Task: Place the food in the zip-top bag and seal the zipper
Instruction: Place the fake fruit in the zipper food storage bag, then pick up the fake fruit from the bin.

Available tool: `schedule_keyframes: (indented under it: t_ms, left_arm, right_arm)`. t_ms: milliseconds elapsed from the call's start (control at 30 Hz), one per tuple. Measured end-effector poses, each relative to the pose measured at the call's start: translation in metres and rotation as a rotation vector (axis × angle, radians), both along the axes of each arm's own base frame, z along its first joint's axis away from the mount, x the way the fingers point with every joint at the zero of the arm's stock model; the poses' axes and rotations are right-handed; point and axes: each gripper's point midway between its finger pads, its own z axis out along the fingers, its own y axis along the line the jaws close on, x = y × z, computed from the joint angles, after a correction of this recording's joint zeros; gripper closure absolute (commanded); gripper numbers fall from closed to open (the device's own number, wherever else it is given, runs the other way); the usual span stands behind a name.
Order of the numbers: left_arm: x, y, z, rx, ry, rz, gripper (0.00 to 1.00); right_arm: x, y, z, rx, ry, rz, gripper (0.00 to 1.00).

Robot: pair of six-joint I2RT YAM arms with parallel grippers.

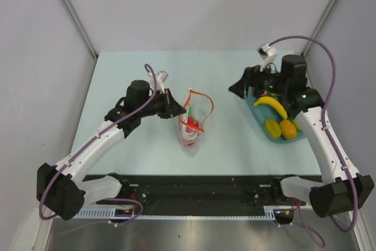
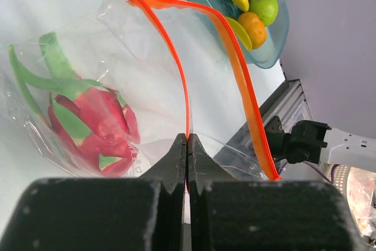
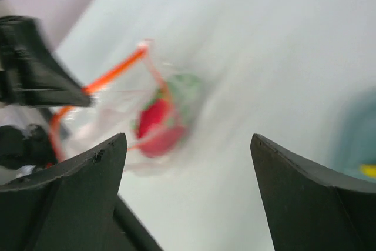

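While the left arm (image 1: 100, 139) stretches from 7 o'clock toward the middle of the desk (image 1: 235, 145), its jaws are pressed together, pinching the orange zipper (image 2: 179, 74) at the 9 o'clock side of the bag (image 1: 202, 111). A red fruit (image 2: 97, 124) with green leaves lies inside the bag. At 3 o'clock the right arm (image 1: 329, 139) bends over the bowl (image 2: 276, 33), where the banana (image 1: 270, 105) lies, its jaws spread wide, holding nothing.

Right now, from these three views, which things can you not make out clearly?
Right wrist view: motion blur smears the zip-top bag and red piece; the zipper is unreadable.
Top view: the right arm covers the bowl's far end; what lies there is hidden.
Left wrist view: the left gripper hides the zipper's near end; the top edge cuts off the bowl.
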Motion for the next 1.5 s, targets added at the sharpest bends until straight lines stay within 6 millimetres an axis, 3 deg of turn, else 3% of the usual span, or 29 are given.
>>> schedule_keyframes:
  t_ms: [100, 200, 367, 500, 600, 800, 933, 1100, 1133, 1200, 1267, 1367, 1500]
  left_arm:
    - [0.000, 0.000, -0.002, 0.011, -0.004, -0.005, 1.00]
    - [0.001, 0.001, -0.003, 0.016, -0.008, -0.008, 1.00]
    - [0.002, 0.000, -0.004, 0.028, -0.017, -0.016, 1.00]
    - [0.004, 0.000, -0.005, 0.040, -0.014, -0.021, 1.00]
    - [0.003, 0.000, -0.008, 0.048, -0.009, -0.023, 1.00]
    - [0.003, 0.001, -0.010, 0.058, -0.011, -0.028, 1.00]
    - [0.002, 0.002, -0.013, 0.068, -0.004, -0.032, 1.00]
    - [0.002, 0.002, -0.015, 0.073, 0.000, -0.034, 1.00]
    - [0.002, 0.002, -0.015, 0.075, -0.002, -0.035, 1.00]
    - [0.002, 0.003, -0.015, 0.077, -0.004, -0.036, 1.00]
    - [0.002, 0.003, -0.015, 0.080, -0.009, -0.039, 1.00]
    - [0.001, 0.003, -0.015, 0.081, -0.011, -0.040, 1.00]
    - [0.001, 0.003, -0.013, 0.080, -0.013, -0.039, 1.00]
  right_arm:
    - [0.024, -0.057, -0.017, -0.121, -0.002, -0.106, 0.13]
    - [0.037, -0.094, -0.045, -0.254, 0.036, -0.132, 0.16]
    - [0.051, -0.155, -0.118, -0.513, 0.188, -0.109, 0.22]
    - [0.056, -0.183, -0.174, -0.681, 0.300, -0.044, 0.24]
    - [0.060, -0.199, -0.205, -0.785, 0.347, 0.001, 0.25]
    - [0.083, -0.222, -0.240, -0.936, 0.347, 0.029, 0.27]
    - [0.098, -0.231, -0.256, -0.997, 0.335, 0.033, 0.33]
    - [0.110, -0.236, -0.270, -1.049, 0.325, 0.035, 0.61]
    - [0.111, -0.238, -0.272, -1.058, 0.324, 0.035, 0.72]
    - [0.113, -0.239, -0.271, -1.068, 0.320, 0.032, 0.81]
    - [0.113, -0.241, -0.269, -1.067, 0.325, 0.025, 0.92]
    - [0.110, -0.240, -0.260, -1.047, 0.330, 0.024, 1.00]
    - [0.101, -0.228, -0.220, -0.968, 0.297, 0.002, 1.00]
